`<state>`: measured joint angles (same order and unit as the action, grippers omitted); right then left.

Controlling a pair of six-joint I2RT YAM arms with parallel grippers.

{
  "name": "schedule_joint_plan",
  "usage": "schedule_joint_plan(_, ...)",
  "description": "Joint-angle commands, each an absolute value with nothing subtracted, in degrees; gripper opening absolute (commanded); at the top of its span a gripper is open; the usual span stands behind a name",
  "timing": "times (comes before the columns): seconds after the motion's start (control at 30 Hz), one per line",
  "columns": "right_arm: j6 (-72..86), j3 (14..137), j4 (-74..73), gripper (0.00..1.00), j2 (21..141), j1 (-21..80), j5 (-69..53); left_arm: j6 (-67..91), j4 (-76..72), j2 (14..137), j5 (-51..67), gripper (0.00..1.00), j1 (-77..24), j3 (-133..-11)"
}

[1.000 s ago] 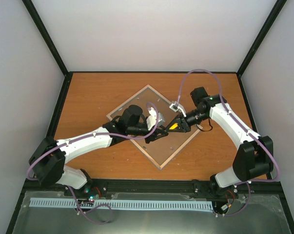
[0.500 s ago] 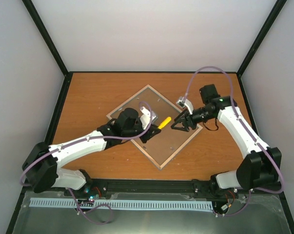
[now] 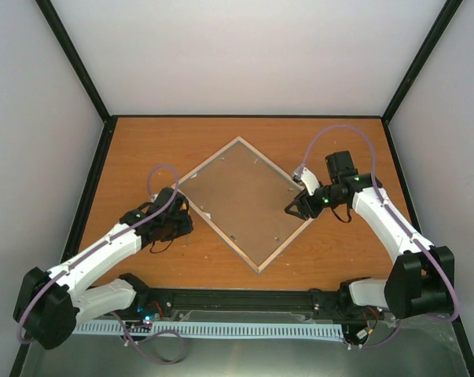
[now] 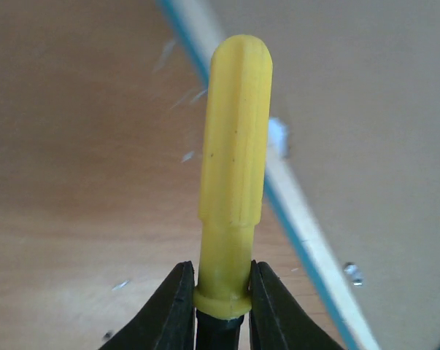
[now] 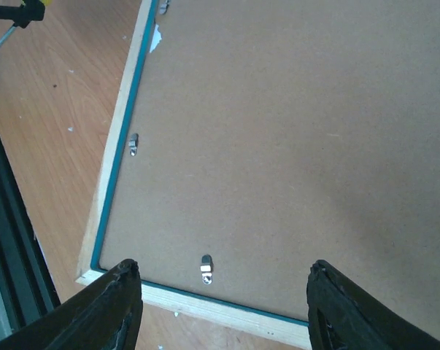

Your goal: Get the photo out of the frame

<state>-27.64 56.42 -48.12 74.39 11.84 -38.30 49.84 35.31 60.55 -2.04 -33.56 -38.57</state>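
The frame (image 3: 240, 200) lies face down as a diamond on the table, its brown backing board (image 5: 278, 146) up and its turquoise rim (image 5: 117, 168) showing. The photo is hidden under the board. My left gripper (image 4: 221, 273) is shut on a yellow-handled screwdriver (image 4: 234, 160), and it sits just off the frame's left corner (image 3: 181, 216). My right gripper (image 5: 223, 268) stands open over the frame's right edge (image 3: 293, 208), with nothing between its fingers. A small metal clip (image 5: 206, 268) lies right below it.
Another metal clip (image 5: 133, 144) sits along the frame's edge. A black rail (image 3: 244, 298) runs along the table's near edge. Grey walls close in the back and sides. Bare wooden table (image 3: 142, 149) surrounds the frame.
The right gripper opened, let go of the screwdriver and drew back to the frame's right edge. The left arm carried the screwdriver off the frame to the left.
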Motion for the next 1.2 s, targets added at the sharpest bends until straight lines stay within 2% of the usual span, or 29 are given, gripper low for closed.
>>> schedule_joint_plan(0.0, -28.61, 54.72, -45.52, 0.59, 73.10, 13.02, -35.79, 59.41, 41.83, 59.12, -1.89, 0.06, -28.04, -35.53)
schedule_joint_plan(0.47, -29.46, 53.41, -45.95, 0.58, 72.83, 16.98, -35.73, 61.62, 35.42, 62.10, -1.57, 0.06, -22.88, -26.39)
schedule_joint_plan(0.53, -29.38, 53.51, -45.91, 0.58, 73.09, 17.30, -35.48, 62.42, 35.07, 62.02, -1.37, 0.11, -22.85, -25.62)
schedule_joint_plan(0.6, -29.32, 53.59, -45.87, 0.58, 73.50, 17.65, -35.38, 62.57, 34.73, 62.03, -1.43, 0.24, -22.85, -25.24)
schedule_joint_plan(0.83, -29.33, 54.15, -46.16, 0.57, 74.74, 18.78, -35.39, 63.02, 35.12, 62.40, -3.21, 0.38, -22.85, -24.96)
schedule_joint_plan(1.17, -29.56, 53.37, -45.98, 0.57, 74.62, 19.31, -35.50, 63.16, 35.07, 63.00, -4.45, 0.39, -22.85, -25.14)
